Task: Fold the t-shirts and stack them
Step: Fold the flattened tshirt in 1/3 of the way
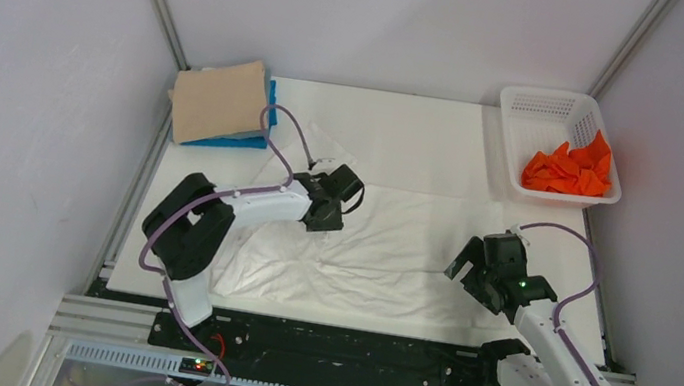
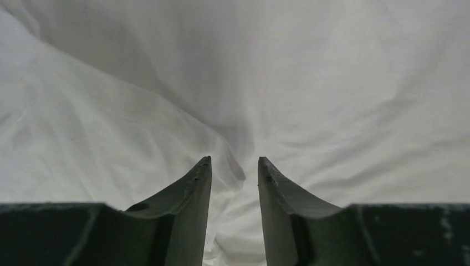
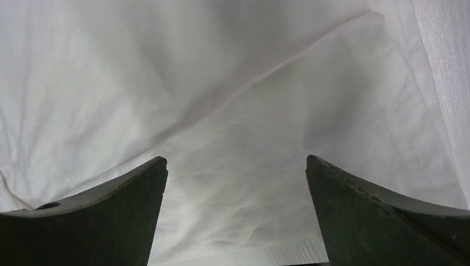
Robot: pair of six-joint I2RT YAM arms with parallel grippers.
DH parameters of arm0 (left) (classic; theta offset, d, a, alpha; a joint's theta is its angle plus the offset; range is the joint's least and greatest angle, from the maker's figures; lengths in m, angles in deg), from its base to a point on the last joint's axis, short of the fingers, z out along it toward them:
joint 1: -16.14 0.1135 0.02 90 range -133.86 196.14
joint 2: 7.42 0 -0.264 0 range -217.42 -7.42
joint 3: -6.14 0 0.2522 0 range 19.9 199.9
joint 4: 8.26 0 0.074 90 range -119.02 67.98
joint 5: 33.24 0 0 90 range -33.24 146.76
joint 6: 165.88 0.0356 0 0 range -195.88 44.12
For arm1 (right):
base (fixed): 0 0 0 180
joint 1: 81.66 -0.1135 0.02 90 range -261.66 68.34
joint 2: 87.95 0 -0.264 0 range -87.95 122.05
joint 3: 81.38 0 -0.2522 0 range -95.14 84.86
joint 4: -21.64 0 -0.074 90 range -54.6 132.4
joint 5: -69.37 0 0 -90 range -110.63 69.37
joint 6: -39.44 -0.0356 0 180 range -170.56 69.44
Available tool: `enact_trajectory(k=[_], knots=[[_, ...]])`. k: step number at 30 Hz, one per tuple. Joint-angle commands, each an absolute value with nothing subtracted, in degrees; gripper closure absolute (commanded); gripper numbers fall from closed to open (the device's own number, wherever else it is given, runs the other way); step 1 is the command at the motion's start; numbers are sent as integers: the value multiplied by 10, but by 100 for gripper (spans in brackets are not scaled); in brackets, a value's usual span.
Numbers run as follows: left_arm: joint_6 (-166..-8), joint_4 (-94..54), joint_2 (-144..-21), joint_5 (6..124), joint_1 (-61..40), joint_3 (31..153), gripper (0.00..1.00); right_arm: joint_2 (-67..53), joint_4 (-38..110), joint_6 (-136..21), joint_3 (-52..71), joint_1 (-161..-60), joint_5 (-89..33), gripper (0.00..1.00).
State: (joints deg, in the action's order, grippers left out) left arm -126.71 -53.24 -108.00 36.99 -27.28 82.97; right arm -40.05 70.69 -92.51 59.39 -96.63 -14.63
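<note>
The thin white t-shirt lies spread and wrinkled across the middle of the table. My left gripper is down on its upper left part. In the left wrist view the left gripper has its jaws a narrow gap apart, with a raised ridge of the white t-shirt between them. My right gripper hovers at the shirt's right edge. In the right wrist view the right gripper is wide open and empty over the white t-shirt. The beige-tan t-shirt lies folded on the blue t-shirt at the back left. The orange t-shirt lies crumpled in the basket.
The white lattice basket stands at the back right corner. Grey walls close in the table on the left, back and right. A metal rail runs along the near edge by the arm bases.
</note>
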Motion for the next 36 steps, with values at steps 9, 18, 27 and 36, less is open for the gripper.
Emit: enact_trajectory(k=[9, 18, 27, 36], knots=[[-1197, -508, -1008, 323, -282, 866, 1, -447, 735, -885, 562, -946, -114, 1], [-1071, -432, -959, 394, -135, 926, 0, -519, 680, -869, 522, -856, -141, 1], [-990, -401, -1219, 555, -11, 1187, 0, -492, 667, -851, 522, -822, -163, 0], [-999, -424, -1393, 429, -5, 1353, 0, -435, 657, -838, 522, -821, -198, 1]])
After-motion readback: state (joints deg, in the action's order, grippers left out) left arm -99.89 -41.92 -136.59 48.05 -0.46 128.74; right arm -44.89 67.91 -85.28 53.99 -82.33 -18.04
